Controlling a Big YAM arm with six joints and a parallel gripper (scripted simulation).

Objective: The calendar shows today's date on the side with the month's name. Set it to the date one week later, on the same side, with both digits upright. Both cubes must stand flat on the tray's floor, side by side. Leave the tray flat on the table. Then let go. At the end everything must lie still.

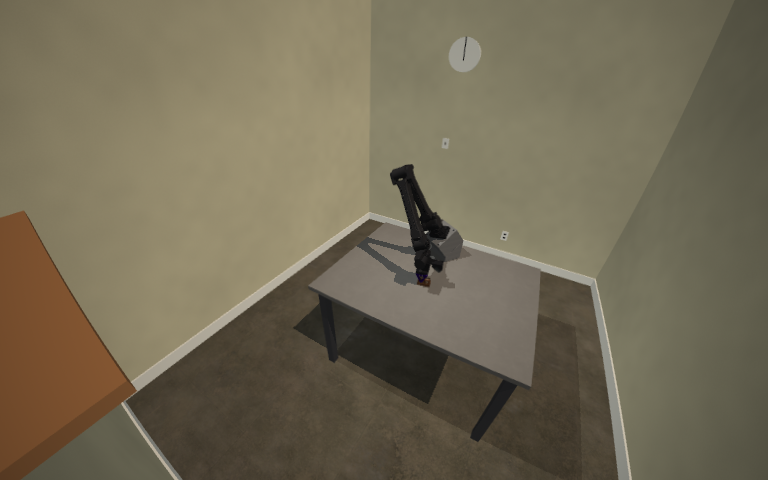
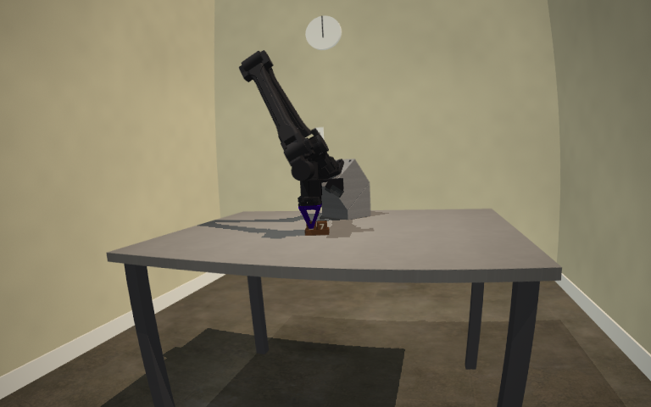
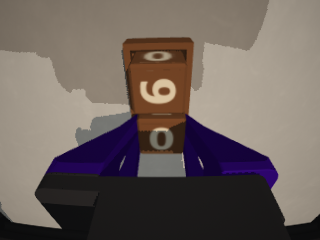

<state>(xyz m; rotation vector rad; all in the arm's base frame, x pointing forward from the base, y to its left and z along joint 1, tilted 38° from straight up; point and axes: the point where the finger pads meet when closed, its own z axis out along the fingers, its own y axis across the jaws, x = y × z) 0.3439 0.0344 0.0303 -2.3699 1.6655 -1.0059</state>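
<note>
The brown tray rests on the table with two brown cubes side by side. The far cube in the wrist view shows a 6 or 9, lying sideways, on top and a 0 on its far side. In the exterior view the right-hand cube shows a 7 toward the camera. The near cube in the wrist view shows a 0, partly shaded. My gripper points down, its purple fingers shut on the near cube's two sides. That cube's front is mostly hidden in the exterior view.
The grey table carries the arm's grey base behind the tray. The arm's shadow falls across the table on the left. An orange-brown block fills the left foreground of the top view, away from the table.
</note>
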